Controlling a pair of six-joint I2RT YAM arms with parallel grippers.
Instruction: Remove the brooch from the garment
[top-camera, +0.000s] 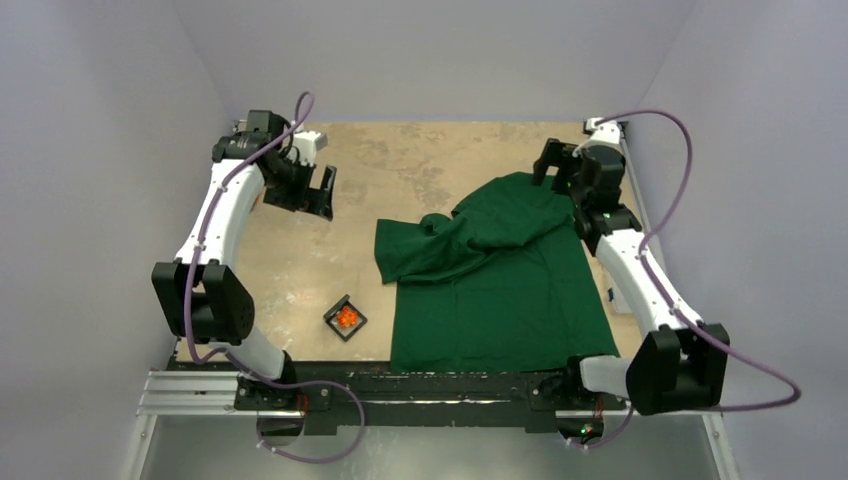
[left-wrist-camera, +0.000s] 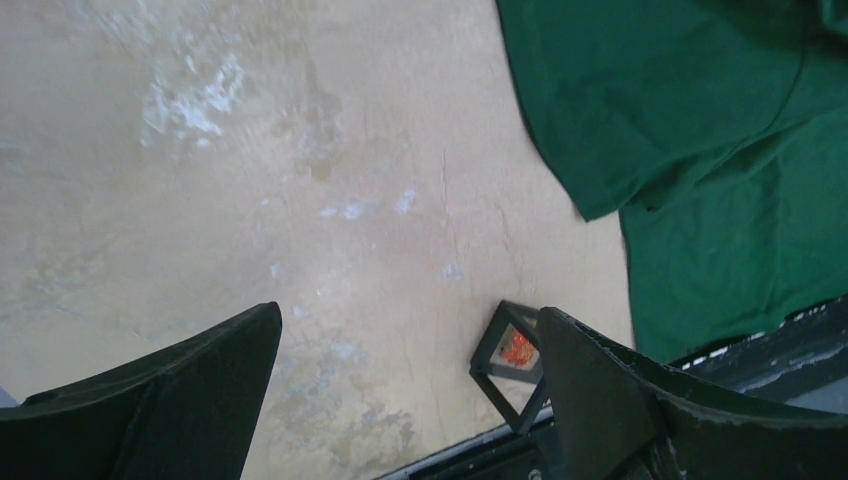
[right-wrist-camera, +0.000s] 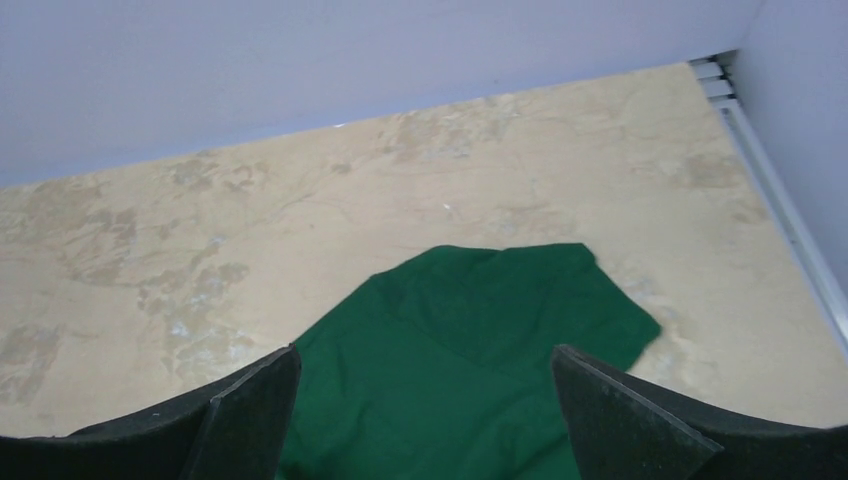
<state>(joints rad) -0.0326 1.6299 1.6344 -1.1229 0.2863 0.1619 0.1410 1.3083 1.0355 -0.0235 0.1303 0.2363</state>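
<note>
Left gripper is wide open, nothing in it, hovering over the beige mottled table. From there the tiny orange-red jagged leaf-shaped brooch lies back toward the arm bases and a bit right. It's in a small black square tray near the big dark green cloth T-shirt, not on it. Right gripper, also spread open and empty, hangs over the shirt's far sleeve, well apart, so left looks nearer. Brooch's long axis — too small to tell; the tray sits corner-on to the bases.
</note>
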